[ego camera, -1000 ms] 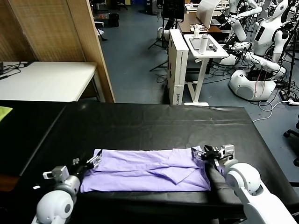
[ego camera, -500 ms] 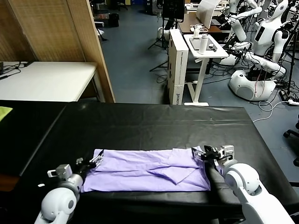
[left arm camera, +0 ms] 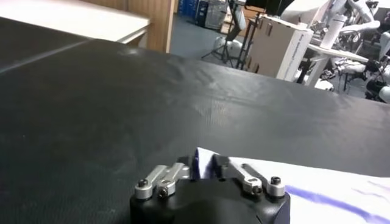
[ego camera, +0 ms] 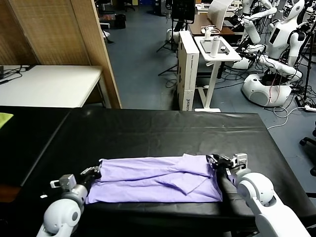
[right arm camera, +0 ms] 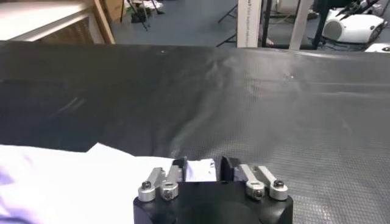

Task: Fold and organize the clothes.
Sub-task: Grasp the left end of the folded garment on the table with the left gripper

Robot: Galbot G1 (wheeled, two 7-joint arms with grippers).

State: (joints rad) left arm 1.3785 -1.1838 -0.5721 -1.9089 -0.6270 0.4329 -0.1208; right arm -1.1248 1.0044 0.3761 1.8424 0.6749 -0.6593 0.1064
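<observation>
Left gripper (left arm camera: pixel 204 167) jaws pinching pale T-shirt (left arm camera: pixel 341 195) corner, black table (left arm camera: pixel 122 103), cardboard box (left arm camera: pixel 277 45) beyond

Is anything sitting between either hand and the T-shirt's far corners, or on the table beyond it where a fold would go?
Nothing visible. The left hand and right hand each already have a far corner of the T-shirt between their fingers. The black table beyond it carries no objects.
</observation>
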